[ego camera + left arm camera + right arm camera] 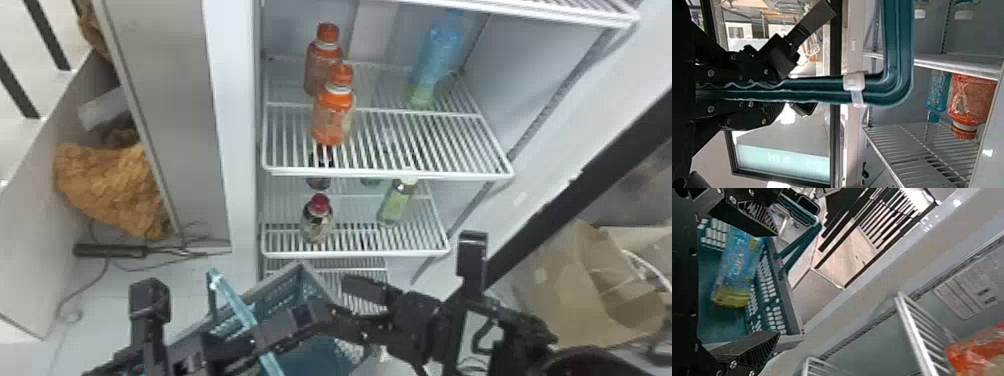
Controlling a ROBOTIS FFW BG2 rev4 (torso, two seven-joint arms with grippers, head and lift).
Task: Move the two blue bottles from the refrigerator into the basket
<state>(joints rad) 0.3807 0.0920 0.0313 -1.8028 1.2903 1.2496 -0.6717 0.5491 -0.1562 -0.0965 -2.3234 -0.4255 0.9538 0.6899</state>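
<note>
In the head view, my left gripper is on the handle of the basket. The left wrist view shows my left gripper shut on the teal handle. One blue bottle stands at the back right of the upper fridge shelf. My right gripper is below and in front of that shelf. In the right wrist view, my right gripper has its fingers wide apart, holding nothing. The other blue bottle is inside the basket, beyond those fingers.
Two orange bottles stand at the left of the upper shelf. Below, a dark bottle with a red cap and a green bottle stand on the middle shelf. A cardboard box is at the right.
</note>
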